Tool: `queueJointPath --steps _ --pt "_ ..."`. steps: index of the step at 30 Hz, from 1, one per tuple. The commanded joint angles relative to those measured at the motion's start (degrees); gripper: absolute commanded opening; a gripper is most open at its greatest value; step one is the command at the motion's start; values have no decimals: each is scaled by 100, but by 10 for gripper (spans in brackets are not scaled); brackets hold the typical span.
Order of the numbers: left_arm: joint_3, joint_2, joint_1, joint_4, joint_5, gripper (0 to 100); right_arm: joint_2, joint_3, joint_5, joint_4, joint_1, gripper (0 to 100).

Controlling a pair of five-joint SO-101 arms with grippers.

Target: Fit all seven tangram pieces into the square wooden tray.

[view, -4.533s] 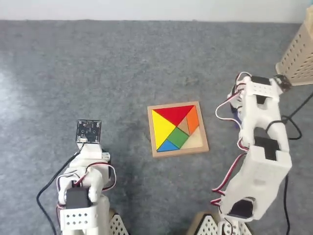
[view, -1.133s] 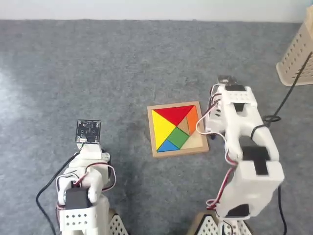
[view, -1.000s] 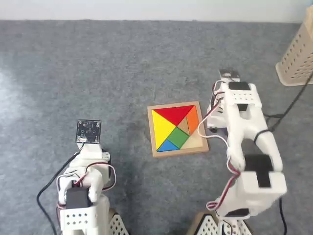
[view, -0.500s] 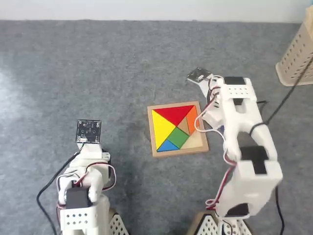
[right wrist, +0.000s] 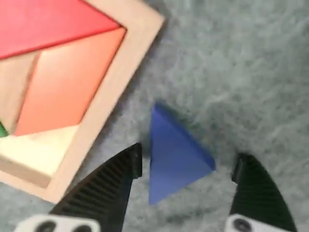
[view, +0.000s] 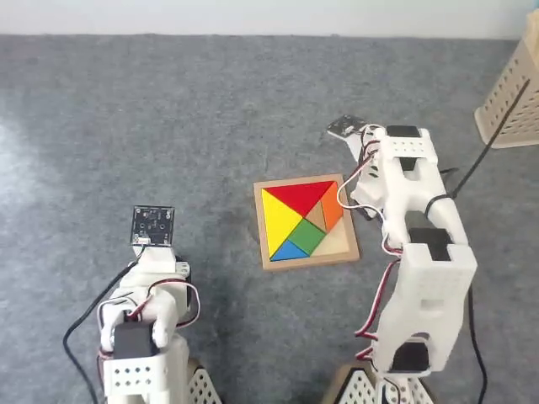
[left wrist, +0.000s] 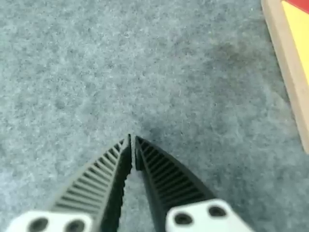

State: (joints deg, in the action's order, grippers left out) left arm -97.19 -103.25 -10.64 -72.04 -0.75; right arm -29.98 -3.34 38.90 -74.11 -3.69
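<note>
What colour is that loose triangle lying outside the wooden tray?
Dark blue; the triangle shows best in the right wrist view.

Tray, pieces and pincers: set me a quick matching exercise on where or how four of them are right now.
1. red triangle
2. dark blue triangle
3. left pincer
4. right pincer

A. shut, over bare carpet
B. on the carpet beside the tray
C. open
D. in the tray

Pairs: 1-D, 2-B, 3-A, 4-C
</note>
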Motion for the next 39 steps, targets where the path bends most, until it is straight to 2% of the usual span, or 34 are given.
queueJointPath --steps 1,12,19,23,27,33,39 --pt "66 -88 35 -18 44 12 13 -229 79 127 40 210" --pt "66 -88 35 -18 44 12 48 -229 -35 -92 48 157" --pt "66 -88 35 -18 44 12 426 -624 -1415 -936 40 113" --pt "66 -88 35 -18 44 12 673 -607 -2119 -1165 31 128" --pt "66 -88 35 -18 44 12 725 -598 -2382 -1253 145 227" --pt "66 -88 35 -18 44 12 787 -264 -2602 -1218 171 235" --pt "66 -88 35 -18 44 12 1051 607 -2857 -303 84 235"
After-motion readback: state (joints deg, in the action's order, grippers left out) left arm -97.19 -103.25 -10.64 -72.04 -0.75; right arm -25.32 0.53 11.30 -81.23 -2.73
